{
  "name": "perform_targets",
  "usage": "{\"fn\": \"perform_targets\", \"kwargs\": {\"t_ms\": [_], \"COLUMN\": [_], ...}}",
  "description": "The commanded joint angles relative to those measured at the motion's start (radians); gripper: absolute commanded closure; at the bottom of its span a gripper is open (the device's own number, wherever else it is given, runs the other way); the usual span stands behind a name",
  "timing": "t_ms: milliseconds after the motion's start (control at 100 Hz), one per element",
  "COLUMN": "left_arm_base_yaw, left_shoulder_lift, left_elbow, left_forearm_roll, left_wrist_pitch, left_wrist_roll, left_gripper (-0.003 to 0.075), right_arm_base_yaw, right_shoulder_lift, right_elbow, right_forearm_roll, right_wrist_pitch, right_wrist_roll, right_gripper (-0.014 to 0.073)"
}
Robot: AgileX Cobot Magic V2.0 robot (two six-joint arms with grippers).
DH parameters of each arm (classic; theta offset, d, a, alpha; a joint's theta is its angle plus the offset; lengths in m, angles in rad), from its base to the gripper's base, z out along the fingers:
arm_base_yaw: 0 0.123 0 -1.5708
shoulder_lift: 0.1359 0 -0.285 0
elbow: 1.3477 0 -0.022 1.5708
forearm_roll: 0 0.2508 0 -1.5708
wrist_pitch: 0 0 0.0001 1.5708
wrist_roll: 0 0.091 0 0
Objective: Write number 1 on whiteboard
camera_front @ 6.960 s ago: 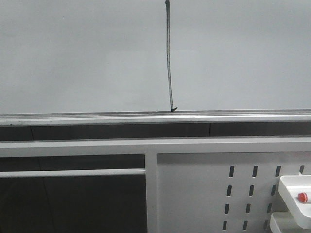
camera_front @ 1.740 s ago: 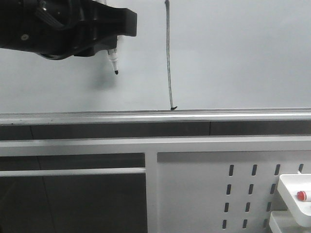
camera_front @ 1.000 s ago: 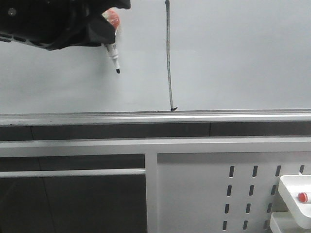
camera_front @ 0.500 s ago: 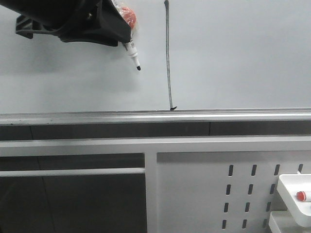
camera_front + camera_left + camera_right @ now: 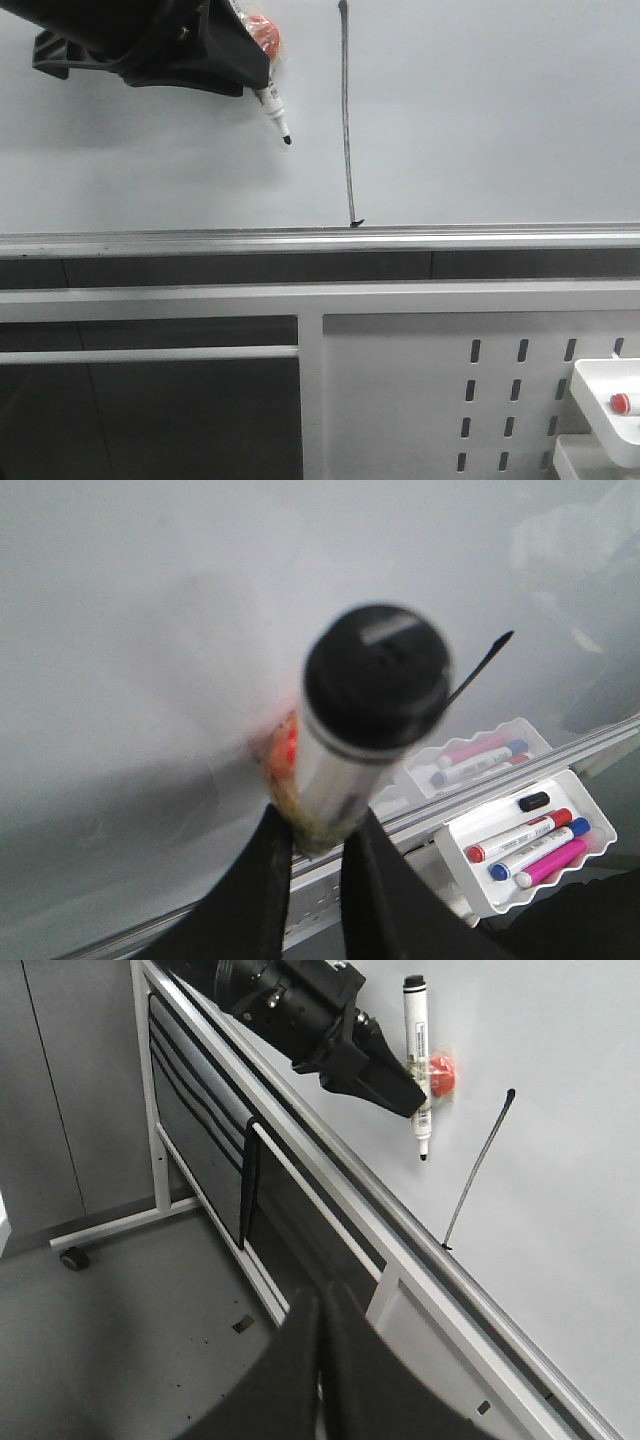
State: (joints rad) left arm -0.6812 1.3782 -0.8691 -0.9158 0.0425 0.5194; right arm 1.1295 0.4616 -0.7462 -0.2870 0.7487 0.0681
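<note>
Marker (image 5: 418, 1060) clenched in left hand (image 5: 312, 842) — right hand (image 5: 318, 1305) closed, empty — wrist views only.

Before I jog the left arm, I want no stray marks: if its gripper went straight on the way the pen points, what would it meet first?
Probably bare whiteboard: the left gripper's pen tip hangs left of the drawn 1. The gap is unclear.

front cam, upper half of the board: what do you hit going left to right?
Left claw → marker pen → the number 1 → bare whiteboard.
</note>
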Motion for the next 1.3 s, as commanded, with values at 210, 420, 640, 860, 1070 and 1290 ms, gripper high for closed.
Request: {"fn": "perform_targets", "kwargs": {"t_ms": [210, 420, 640, 860, 1070, 1290], "left_arm_base_yaw": [0.022, 0.022, 0.022, 0.022, 0.022, 0.022], "left_shoulder_lift": [-0.017, -0.017, -0.017, -0.055, -0.161, -0.355], "left_elbow": [-0.041, -0.041, -0.041, -0.041, -0.013, 0.101], "left_forearm_roll": [0.003, 0.003, 0.020, 0.085, 0.133, 0.139], "left_wrist_pitch": [-0.146, -0.167, -0.169, -0.103, 0.005, 0.055], "left_wrist_roll": [-0.003, -0.003, -0.003, -0.003, -0.003, -0.003], "left_gripper": [0.0531, 0.0414, 0.0409, 0.0239, 0.0218, 0.0248], "right_arm_base_yaw": [0.003, 0.003, 0.003, 0.003, 0.003, 0.003], "right_shoulder_lift": [0.005, 0.005, 0.005, 0.005, 0.005, 0.002], "right_elbow": [-0.021, -0.021, -0.021, -0.021, -0.021, -0.021], "right_forearm_roll": [-0.028, -0.028, -0.028, -0.028, -0.036, -0.037], "right_wrist_pitch": [-0.069, -0.069, -0.069, -0.069, -0.069, -0.093], "right_wrist_roll": [0.000, 0.000, 0.000, 0.000, 0.000, 0.000], "right_gripper": [0.0643, 0.0643, 0.0643, 0.0643, 0.0643, 0.0643]}}
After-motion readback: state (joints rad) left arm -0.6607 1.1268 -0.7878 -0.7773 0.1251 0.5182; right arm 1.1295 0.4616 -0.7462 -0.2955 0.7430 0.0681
